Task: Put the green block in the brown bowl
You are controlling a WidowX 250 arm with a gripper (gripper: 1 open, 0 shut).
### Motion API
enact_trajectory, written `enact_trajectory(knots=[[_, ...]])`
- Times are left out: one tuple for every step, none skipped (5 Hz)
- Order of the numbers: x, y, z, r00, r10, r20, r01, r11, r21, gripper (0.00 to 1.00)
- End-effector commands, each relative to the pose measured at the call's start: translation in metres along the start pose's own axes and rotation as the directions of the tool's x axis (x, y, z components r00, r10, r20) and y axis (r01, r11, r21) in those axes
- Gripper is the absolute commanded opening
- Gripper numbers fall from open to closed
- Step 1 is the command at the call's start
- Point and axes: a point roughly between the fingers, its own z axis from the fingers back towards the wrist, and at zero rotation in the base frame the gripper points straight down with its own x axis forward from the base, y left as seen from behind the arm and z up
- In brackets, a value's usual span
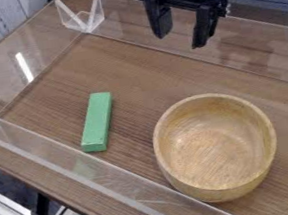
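The green block (98, 121), a bright green bar, lies flat on the wooden table left of centre, its long side running roughly front to back. The brown bowl (217, 145), round, wooden and empty, sits at the right front. My gripper (184, 29) hangs at the top of the view, pointing down, its two black fingers apart with nothing between them. It is behind and above both objects, closer to the bowl's side than to the block.
Clear acrylic walls (59, 157) fence in the wooden table on the left, front and right. A small clear bracket (82, 15) stands at the back left corner.
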Motion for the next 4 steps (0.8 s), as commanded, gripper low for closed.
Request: enact_trajectory(knots=[[-0.004, 0.002, -0.009, 1.000, -0.005, -0.023, 0.005, 1.000, 0.002, 1.00], [-0.023, 0.016, -0.013, 1.000, -0.010, -0.013, 0.010, 1.000, 0.005, 1.00], [-0.042, 0.036, -0.015, 1.000, -0.005, 0.000, 0.005, 1.000, 0.011, 1.00], [-0.053, 0.058, -0.019, 1.000, 0.007, 0.001, -0.007, 1.000, 0.018, 1.00]])
